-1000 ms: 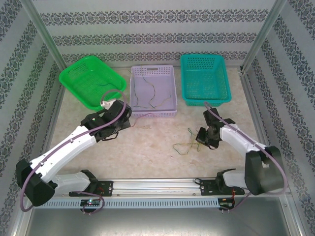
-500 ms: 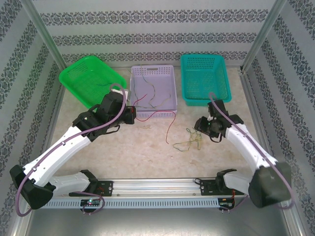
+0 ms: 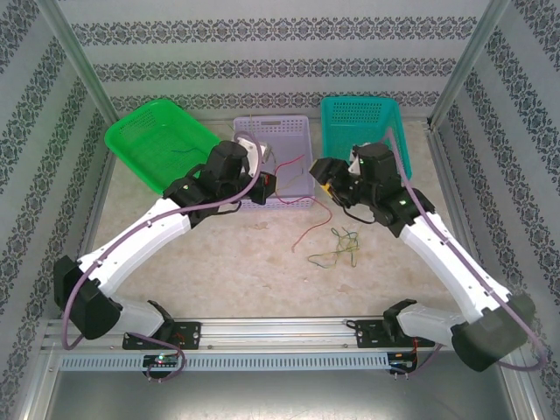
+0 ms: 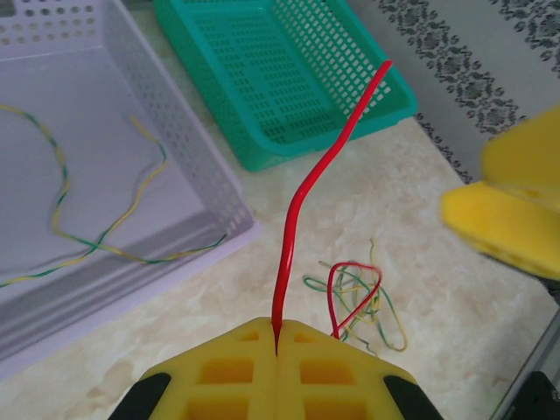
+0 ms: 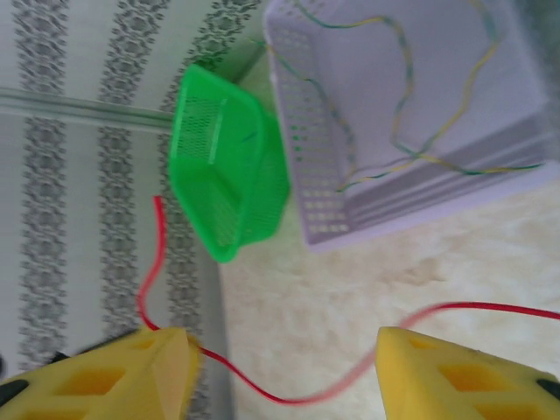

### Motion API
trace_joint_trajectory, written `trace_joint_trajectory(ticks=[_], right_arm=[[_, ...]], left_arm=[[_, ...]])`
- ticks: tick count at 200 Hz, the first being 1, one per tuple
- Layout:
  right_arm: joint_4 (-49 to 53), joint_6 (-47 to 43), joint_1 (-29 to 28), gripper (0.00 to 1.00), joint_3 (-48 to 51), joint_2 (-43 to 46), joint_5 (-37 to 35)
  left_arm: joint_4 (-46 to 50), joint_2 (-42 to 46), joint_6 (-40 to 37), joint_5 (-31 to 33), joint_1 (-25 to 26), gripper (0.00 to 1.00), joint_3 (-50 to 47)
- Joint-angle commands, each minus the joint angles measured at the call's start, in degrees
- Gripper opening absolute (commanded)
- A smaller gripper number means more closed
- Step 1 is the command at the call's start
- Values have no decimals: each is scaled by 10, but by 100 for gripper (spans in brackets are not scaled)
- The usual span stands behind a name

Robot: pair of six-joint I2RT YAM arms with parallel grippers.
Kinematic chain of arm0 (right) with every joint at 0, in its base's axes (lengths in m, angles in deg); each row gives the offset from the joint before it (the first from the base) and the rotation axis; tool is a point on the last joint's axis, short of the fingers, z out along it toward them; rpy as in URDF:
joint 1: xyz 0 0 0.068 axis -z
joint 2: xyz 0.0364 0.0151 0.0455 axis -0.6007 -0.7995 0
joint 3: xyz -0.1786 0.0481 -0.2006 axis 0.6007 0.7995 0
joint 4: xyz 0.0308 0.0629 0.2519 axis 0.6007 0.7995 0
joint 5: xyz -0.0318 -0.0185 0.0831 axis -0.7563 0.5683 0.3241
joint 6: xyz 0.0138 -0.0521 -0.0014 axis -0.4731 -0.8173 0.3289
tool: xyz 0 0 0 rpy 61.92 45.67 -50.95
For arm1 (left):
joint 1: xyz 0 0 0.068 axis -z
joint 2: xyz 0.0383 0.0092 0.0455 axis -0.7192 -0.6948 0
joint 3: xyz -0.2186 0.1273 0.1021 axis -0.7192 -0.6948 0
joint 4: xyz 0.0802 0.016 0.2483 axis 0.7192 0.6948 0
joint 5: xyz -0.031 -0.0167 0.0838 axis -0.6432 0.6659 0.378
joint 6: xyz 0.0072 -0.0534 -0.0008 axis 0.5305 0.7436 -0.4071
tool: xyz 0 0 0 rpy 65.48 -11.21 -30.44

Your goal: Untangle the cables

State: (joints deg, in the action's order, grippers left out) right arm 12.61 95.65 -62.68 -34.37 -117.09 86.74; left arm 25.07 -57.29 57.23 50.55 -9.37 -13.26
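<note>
Top external view: we see both arms reaching over the middle of the bench (image 3: 219, 262), their grippers close together in front of the lavender basket (image 3: 284, 204). The left gripper (image 3: 265, 182) sits over the middle of that basket's near edge, and the right gripper (image 3: 325, 179) hangs just beside it, between the lavender basket and the teal basket (image 3: 337, 109). The green basket (image 3: 118, 140) stands tilted at the far left.

On the left wrist view, the left gripper (image 4: 276, 343) is clenched on the red cable (image 4: 293, 210), its yellow fingers pressed together with the cable rising from the seam and curving toward the teal basket (image 4: 262, 157). A second red loop shows just beside the fingers, above the loose tangle of cables (image 4: 367, 306) lying on the bench. The yellow fingers (image 4: 507, 219) of the right gripper show at the right edge.

On the right wrist view, the right gripper (image 5: 284, 363) is released, its fingers (image 5: 131, 376) standing well apart. The red cable (image 5: 289, 401) sags across the gap between them, touching the left-hand finger and running off the right edge.

From above, the red cable (image 3: 302, 238) trails down from the grippers to the bench, ending near the tangle of cables (image 3: 339, 249), which lies in front of the right arm. More yellow-green cables (image 4: 61, 188) lie inside the lavender basket.
</note>
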Motion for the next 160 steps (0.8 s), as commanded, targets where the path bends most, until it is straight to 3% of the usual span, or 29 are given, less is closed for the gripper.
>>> trace_joint_trajectory(ticks=[1,59,95,125,133,140,153,160], right_arm=[[-96,106,-9,59,-30,-21,-4],[-93,136,-12,52,-62,-75,-13],[-88,128,-10,31,-87,-93,-22],[-86,117,3,0,-91,-100,-29],[-83,108,10,0,-95,-99,-35],[-81,100,20,0,-99,-98,-37],[-66,84,42,0,-116,-98,-36],[-61,75,58,0,-128,-100,-33]], left_arm=[[-46,-15,-7,-36,-4,0,29],[-73,-56,9,-57,13,0,60],[-77,-76,12,-65,21,0,76],[-80,-89,17,-72,28,0,91],[-78,-92,22,-71,29,0,98],[-73,-96,29,-64,29,12,104],[-50,-101,44,-38,29,47,125],[-30,-101,57,-10,29,57,136]])
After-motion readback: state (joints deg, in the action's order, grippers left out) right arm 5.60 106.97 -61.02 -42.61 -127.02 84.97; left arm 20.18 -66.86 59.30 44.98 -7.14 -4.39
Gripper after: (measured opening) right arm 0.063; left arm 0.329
